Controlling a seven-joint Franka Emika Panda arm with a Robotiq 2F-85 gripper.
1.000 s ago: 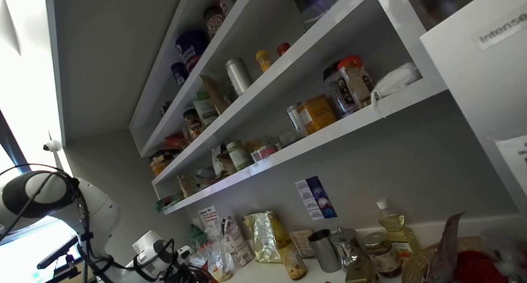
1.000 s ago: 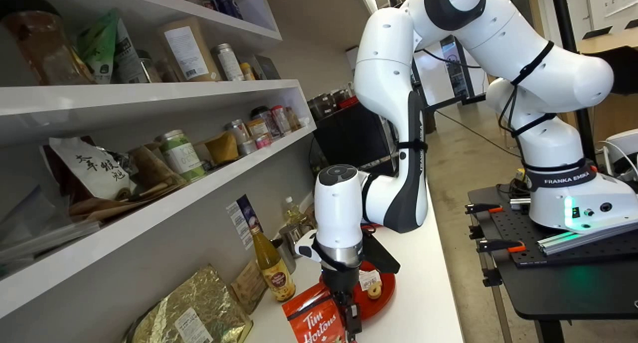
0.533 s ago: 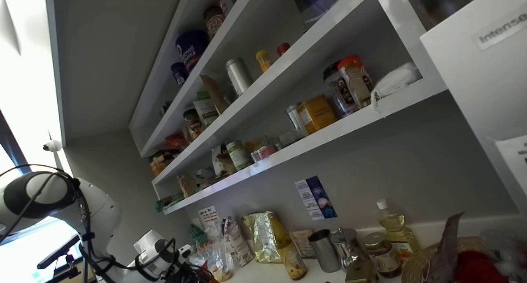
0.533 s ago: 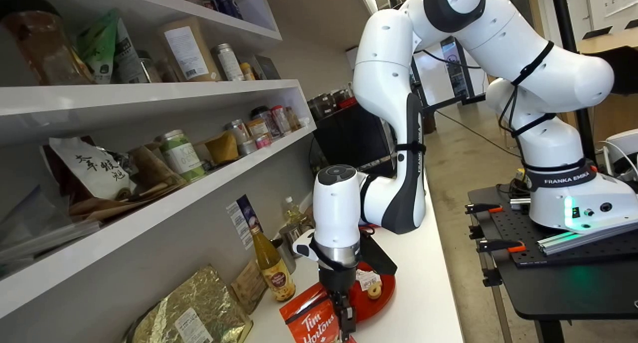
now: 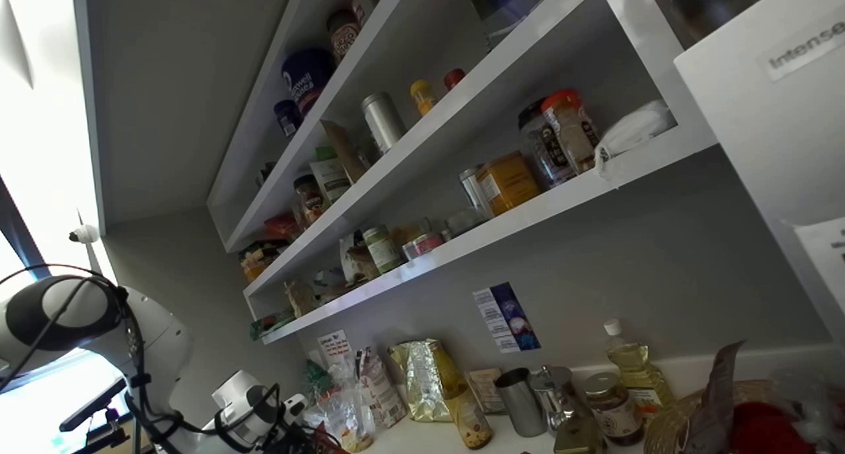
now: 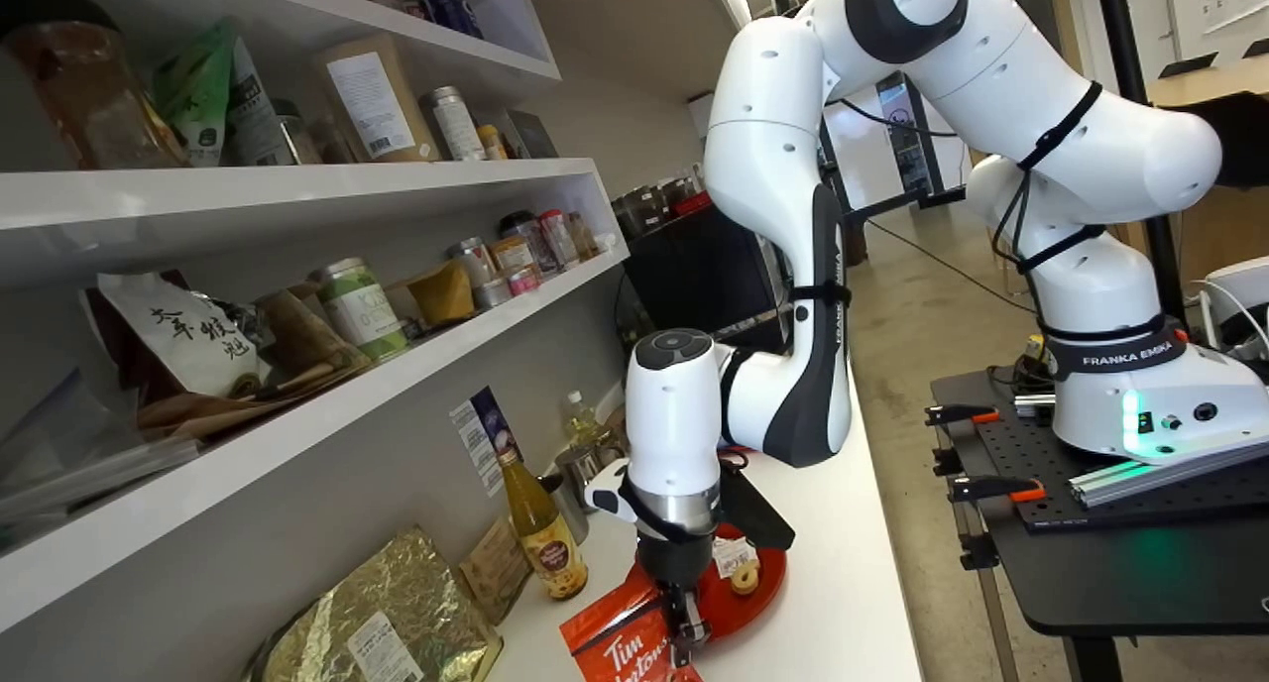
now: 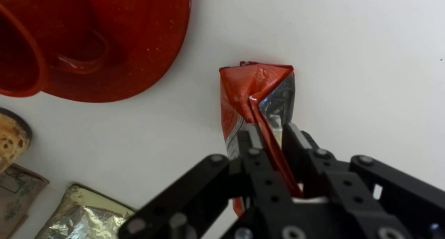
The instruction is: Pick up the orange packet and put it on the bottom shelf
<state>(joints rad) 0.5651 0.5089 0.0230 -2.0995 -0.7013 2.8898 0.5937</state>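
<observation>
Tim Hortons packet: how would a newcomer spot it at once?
Below the bottom shelf lies the white counter, holding a red plate. Beside the plate is the packet: orange-red with big white lettering, unlike the gold foil bag.

Yellow bottle point(image 6: 542, 525) near gold bag point(image 6: 392, 598)
</observation>
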